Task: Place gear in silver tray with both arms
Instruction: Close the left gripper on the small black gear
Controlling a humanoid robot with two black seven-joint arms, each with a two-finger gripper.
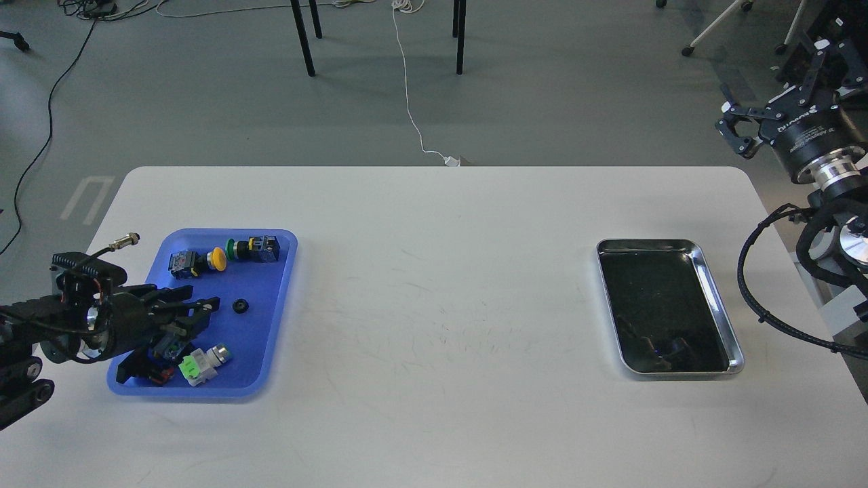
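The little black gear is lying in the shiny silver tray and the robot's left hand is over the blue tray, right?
Not quite. The head view shows the small black gear lying in the blue tray, near the left hand. The silver tray on the right holds nothing. The left hand is indeed over the blue tray.

Blue plastic tray (274,339), shiny silver tray (720,305) with dark bottom, white table (434,285).

One silver tray (717,301), one blue tray (274,318), one small black gear (239,306), two arms.
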